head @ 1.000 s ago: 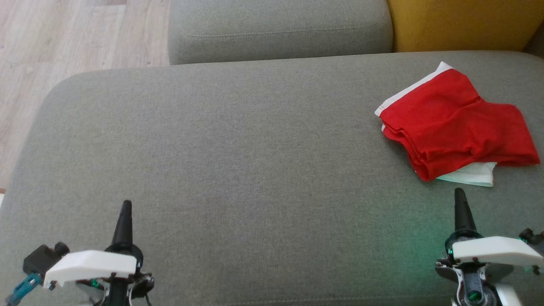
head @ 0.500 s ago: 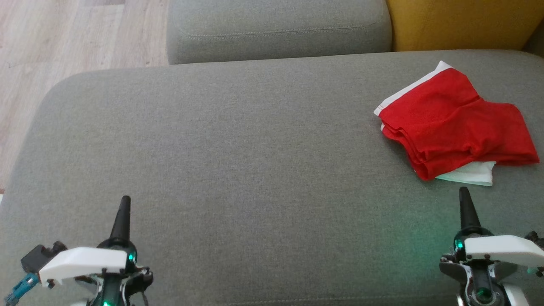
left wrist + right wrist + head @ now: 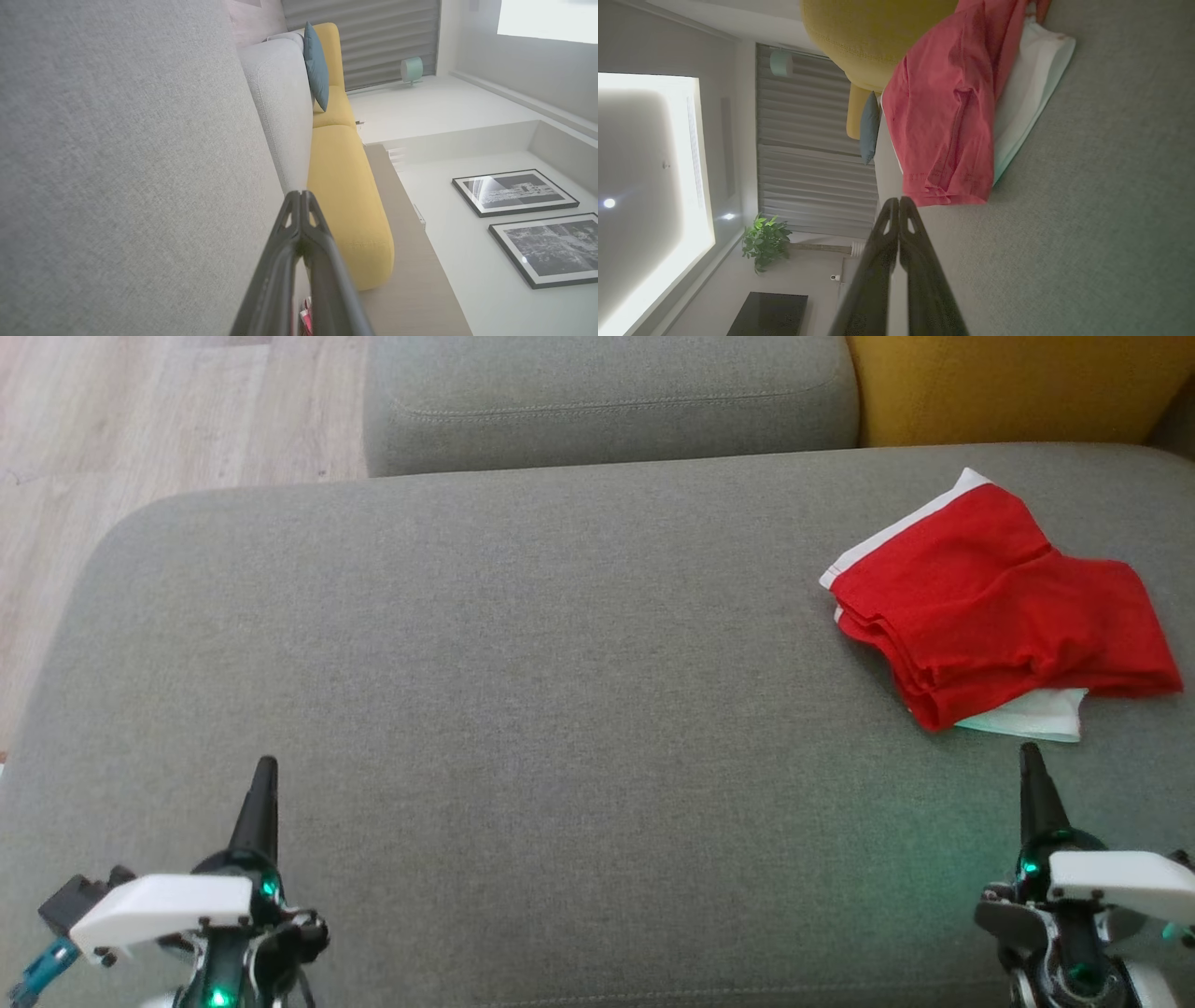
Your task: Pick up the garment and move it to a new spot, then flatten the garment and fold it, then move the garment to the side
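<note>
At the far left, the wooden floor (image 3: 140,411) borders the grey sofa seat (image 3: 560,644). The left gripper (image 3: 265,770) hangs over the seat's near left corner. The left wrist view shows its fingers (image 3: 275,280) pressed together with nothing between them.

The wide middle of the seat is bare fabric. Towards the right end lie the red shorts (image 3: 999,607), which look folded into a compact stack. The white waistband (image 3: 896,527) runs along the far-left edge and a white layer (image 3: 1027,717) peeks out at the near edge.

Just short of that white layer is the right gripper (image 3: 1031,756), pointing at it but apart from it. Its fingers (image 3: 873,280) are likewise closed tip to tip and hold nothing. A yellow cushion (image 3: 1008,383) sits behind.

Judging by the neat stack off to one side, the folding and setting aside look finished, so the step in hand is probably just parking the arms. Doing that well means the right arm draws straight back and low over the seat. It should not sweep sideways, because a tip catching the loose white edge could drag the fold open. With nothing near it, the left arm needs no special care.
</note>
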You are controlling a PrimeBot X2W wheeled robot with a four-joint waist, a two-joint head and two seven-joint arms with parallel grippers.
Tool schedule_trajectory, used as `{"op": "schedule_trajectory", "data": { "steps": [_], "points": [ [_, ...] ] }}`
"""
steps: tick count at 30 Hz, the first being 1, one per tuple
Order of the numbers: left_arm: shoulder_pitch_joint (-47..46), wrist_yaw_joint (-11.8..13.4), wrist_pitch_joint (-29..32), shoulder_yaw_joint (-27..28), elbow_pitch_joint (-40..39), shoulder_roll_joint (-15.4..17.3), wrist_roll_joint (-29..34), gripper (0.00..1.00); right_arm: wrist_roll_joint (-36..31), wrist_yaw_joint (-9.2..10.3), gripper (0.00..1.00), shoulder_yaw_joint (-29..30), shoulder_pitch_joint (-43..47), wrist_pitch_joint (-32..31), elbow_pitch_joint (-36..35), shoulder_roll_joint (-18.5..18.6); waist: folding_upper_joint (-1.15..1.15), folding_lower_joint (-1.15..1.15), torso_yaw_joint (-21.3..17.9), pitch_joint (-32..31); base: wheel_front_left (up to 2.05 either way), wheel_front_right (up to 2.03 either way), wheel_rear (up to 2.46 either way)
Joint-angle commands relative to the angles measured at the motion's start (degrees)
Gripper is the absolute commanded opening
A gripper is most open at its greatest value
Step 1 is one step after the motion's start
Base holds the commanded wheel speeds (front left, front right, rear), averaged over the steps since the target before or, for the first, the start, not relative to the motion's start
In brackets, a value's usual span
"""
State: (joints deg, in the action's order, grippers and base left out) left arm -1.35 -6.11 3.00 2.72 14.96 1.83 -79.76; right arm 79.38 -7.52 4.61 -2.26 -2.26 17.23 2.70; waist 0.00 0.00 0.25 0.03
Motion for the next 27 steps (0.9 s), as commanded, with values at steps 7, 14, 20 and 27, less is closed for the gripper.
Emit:
{"op": "schedule_trajectory", "data": {
  "steps": [7, 14, 20, 27],
  "points": [
    [-3.94, -0.8, 1.49, 2.7, -1.37, 0.95, -5.19, 0.0, 5.73, 0.03, 0.0, 0.0, -3.63, -1.53, -2.69, 0.79, 0.0, 0.0, -0.09, 0.06, 0.0, 0.0, 0.0],
    [-4.46, -1.13, 2.64, 3.35, -1.1, 1.01, -9.3, 0.0, 10.13, 0.03, 0.0, 0.64, -3.76, -2.71, -3.01, 0.78, 0.0, 0.0, -0.18, 0.11, 0.0, 0.0, 0.0],
    [-4.85, -1.37, 3.5, 3.83, -0.89, 1.05, -12.39, 0.0, 13.43, 0.03, 0.0, 1.13, -3.85, -3.61, -3.25, 0.76, 0.0, 0.0, -0.25, 0.15, 0.0, 0.0, 0.0],
    [-4.85, -1.37, 3.5, 3.82, -0.89, 1.05, -12.39, 0.0, 13.36, 0.03, 0.0, 1.21, -3.86, -3.67, -3.24, 0.71, 0.0, 0.0, -0.25, 0.15, 0.0, 0.0, 0.0]
  ]
}}
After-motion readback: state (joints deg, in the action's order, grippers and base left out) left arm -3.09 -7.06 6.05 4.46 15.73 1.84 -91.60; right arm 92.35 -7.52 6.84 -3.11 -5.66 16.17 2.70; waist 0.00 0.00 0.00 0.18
